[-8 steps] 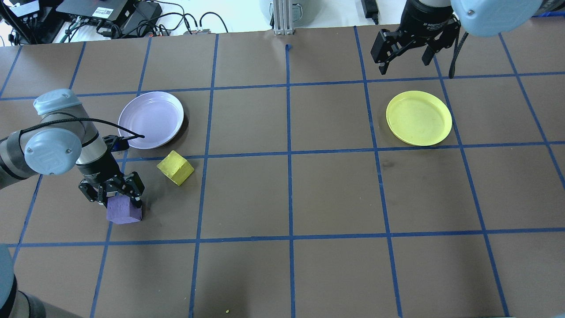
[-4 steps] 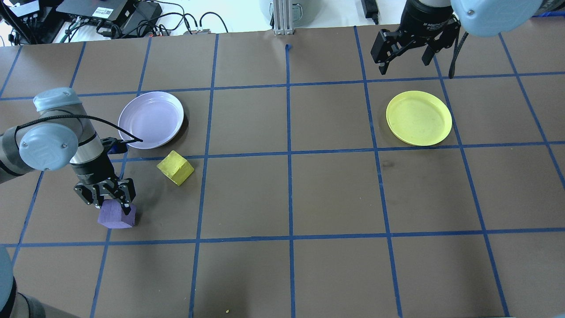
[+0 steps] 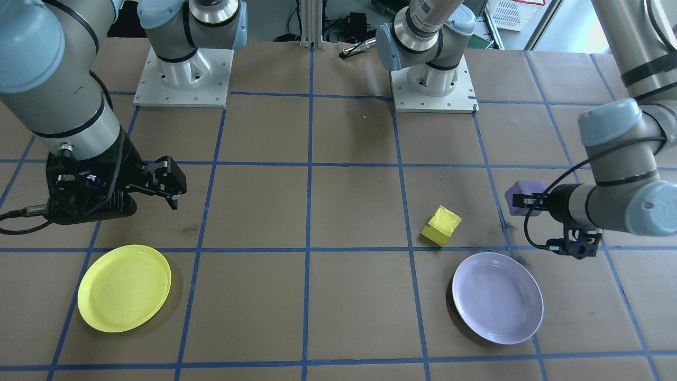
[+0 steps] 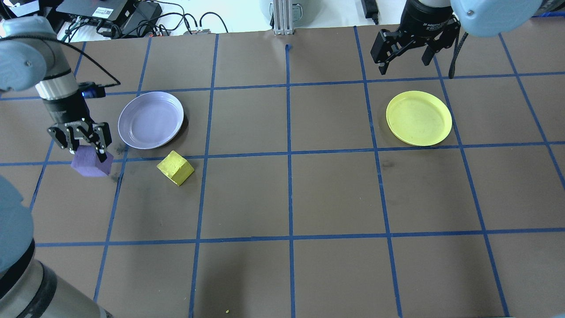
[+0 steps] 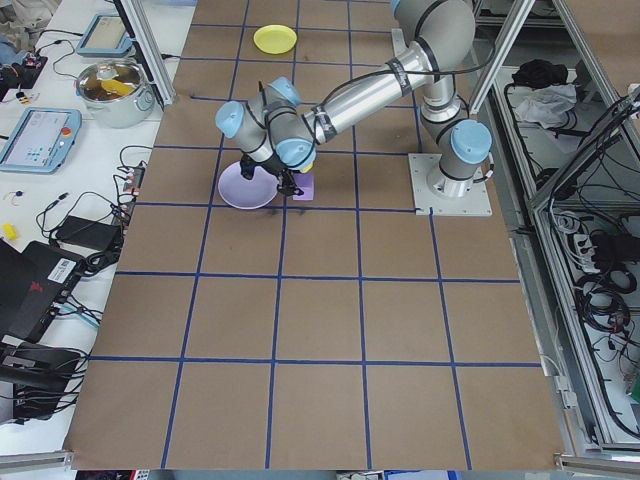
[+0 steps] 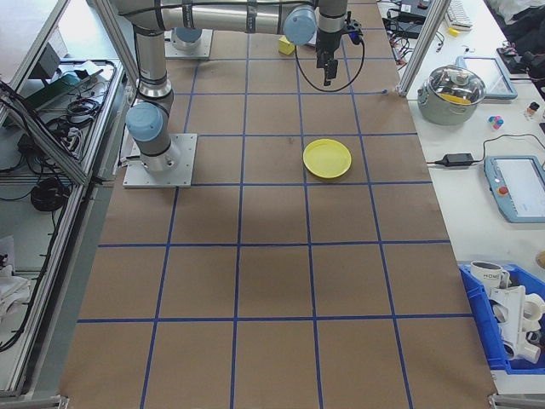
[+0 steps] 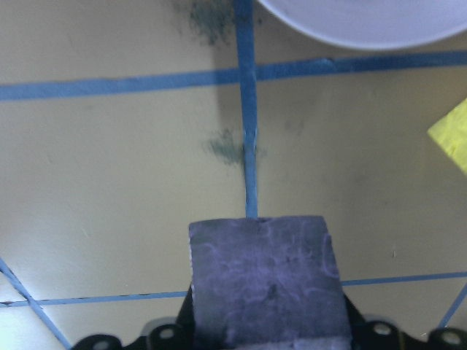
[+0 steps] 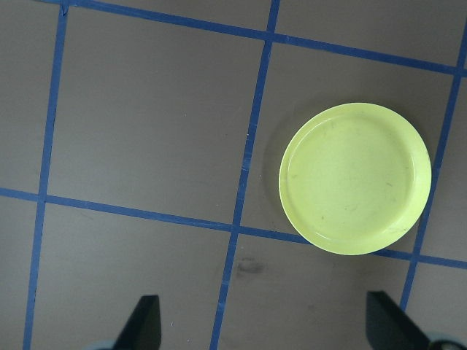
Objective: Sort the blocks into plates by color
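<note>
Since the earlier overhead pictures, the left gripper had carried the small matte purple foam cube up off the table and back toward the far left, from a spot near of the yellow cube to a position just left of the pale lavender round plastic plate. The bright yellow foam cube and both plates lay where they had been, and the right arm had not shifted.

The left gripper's fingers were clenched on the purple cube, which the left wrist view showed held between them above the brown paper-covered table, with the lavender plate's rim at the far edge of that view. In the front-facing view the cube hung clear of the surface, near the plate but not over it.

The right gripper hovered with its fingers spread and empty beyond the bright yellow round plastic plate, well apart from both cubes.

By my reading, the sort was barely under way: neither plate held anything. The purple cube was lifted but not yet delivered to the lavender plate, and the yellow cube sat untouched on the table just near of the lavender plate, far across from its yellow plate on the right.
</note>
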`<action>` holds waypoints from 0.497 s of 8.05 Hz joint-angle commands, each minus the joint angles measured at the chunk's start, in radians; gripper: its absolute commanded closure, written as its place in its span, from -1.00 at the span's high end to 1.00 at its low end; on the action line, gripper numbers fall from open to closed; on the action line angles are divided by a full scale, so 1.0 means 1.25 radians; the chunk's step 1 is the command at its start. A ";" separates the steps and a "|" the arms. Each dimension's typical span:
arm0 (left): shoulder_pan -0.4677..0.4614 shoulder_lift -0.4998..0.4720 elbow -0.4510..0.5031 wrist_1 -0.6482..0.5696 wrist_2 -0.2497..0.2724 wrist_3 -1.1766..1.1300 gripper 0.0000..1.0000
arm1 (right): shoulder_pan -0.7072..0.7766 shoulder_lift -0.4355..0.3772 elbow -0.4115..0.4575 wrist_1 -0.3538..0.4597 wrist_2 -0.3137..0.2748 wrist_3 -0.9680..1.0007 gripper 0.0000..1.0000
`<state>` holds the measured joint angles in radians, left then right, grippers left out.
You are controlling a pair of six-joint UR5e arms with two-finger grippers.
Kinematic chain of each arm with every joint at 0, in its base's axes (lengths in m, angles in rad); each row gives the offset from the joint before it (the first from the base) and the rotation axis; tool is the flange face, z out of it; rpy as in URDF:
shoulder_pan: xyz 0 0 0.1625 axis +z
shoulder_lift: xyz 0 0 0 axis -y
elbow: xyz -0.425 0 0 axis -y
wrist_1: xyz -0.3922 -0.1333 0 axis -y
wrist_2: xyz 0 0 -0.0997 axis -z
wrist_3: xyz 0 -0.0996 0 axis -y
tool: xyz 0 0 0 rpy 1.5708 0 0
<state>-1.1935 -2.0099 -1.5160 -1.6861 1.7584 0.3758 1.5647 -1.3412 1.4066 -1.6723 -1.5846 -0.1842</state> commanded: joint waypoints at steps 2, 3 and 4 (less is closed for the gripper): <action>-0.104 -0.163 0.308 -0.071 -0.024 -0.017 -0.97 | 0.000 0.000 0.000 -0.001 0.001 0.003 1.00; -0.105 -0.171 0.308 -0.026 -0.098 -0.024 -0.82 | 0.000 0.000 0.000 0.000 0.000 0.003 1.00; -0.105 -0.190 0.307 0.015 -0.107 -0.021 -0.79 | 0.000 0.000 0.000 0.000 0.001 0.003 1.00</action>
<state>-1.3114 -2.2050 -1.1513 -1.7492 1.6915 0.3539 1.5647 -1.3407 1.4066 -1.6726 -1.5840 -0.1814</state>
